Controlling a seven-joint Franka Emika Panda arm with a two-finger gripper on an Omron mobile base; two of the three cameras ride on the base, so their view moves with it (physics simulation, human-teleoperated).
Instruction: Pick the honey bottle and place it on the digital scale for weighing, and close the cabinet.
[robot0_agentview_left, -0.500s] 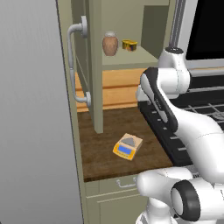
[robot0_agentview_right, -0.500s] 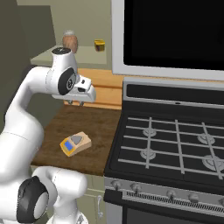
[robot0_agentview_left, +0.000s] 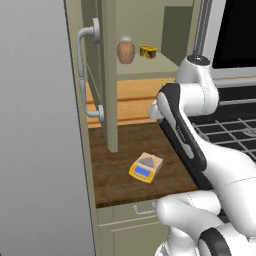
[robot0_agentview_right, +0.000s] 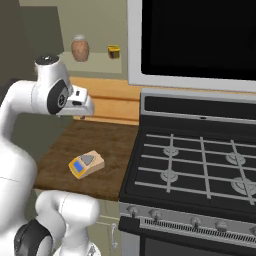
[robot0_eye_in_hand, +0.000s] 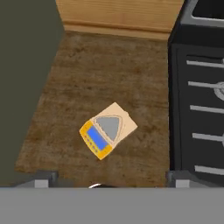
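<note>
The table's (robot0_agentview_left: 120, 175) right edge beside the scale (robot0_agentview_left: 146, 167) is in plain view; the scale's display is unreadable; the cabinet (robot0_agentview_left: 107, 75) door's top is cut off.

You see the brown honey bottle (robot0_agentview_left: 126, 50) upright on the shelf inside the cabinet (robot0_agentview_left: 109, 75), whose door stands open. The yellow digital scale (robot0_agentview_left: 146, 167) lies flat on the wooden counter below, platform bare.
</note>
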